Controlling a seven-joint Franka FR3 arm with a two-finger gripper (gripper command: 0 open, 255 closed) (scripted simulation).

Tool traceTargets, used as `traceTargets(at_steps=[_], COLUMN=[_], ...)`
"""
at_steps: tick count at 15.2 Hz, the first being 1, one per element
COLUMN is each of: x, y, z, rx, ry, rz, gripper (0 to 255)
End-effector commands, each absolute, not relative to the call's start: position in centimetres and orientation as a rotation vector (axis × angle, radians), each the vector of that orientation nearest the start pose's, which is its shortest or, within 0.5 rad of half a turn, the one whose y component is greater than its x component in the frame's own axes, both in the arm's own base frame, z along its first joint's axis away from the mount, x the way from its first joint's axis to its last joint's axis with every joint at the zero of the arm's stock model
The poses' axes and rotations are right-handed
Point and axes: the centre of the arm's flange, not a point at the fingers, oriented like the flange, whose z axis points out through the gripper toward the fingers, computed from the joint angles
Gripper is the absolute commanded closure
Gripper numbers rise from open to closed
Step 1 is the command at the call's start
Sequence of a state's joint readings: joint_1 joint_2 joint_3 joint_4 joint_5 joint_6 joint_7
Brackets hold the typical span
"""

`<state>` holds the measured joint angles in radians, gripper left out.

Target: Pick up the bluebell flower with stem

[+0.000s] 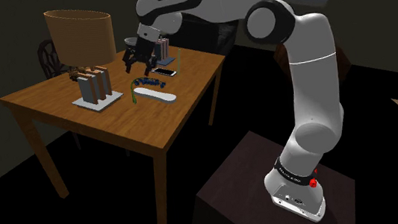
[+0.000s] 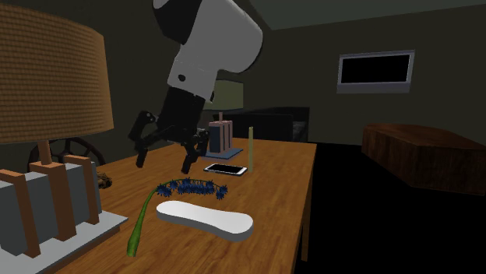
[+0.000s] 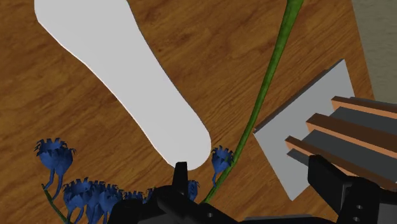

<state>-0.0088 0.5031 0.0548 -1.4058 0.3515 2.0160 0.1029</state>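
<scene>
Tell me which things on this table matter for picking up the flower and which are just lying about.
For the job: blue bell-shaped flower on a long green stem; black two-finger gripper, open, above it.

Lying about: flat white oblong pad; black-screened smartphone; brown-shaded lamp; rack of brown and grey slats on a grey base; upright books; pale green candle.

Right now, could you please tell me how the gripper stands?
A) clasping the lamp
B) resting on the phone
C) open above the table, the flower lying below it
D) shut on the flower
C: the gripper hangs open above the table, touching nothing, while the flower lies flat on the wood beside a white slab.
</scene>
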Motion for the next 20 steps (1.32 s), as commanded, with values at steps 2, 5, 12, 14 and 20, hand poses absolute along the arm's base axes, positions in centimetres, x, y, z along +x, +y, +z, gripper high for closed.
traceTargets(at_steps=[2,5,12,14,20], x=[72.0,72.0,72.0,72.0,72.0], y=[4.6,4.6,4.6,4.6,4.6], z=[41.5,39.9,38.5,38.5,39.0], rx=[-2.761,-2.761,-2.761,-2.761,-2.761], ry=[0.283,0.283,0.283,0.283,0.283], rz=[-0.117,-0.117,-0.117,-0.117,-0.117], gripper=[0,0,255,255,255])
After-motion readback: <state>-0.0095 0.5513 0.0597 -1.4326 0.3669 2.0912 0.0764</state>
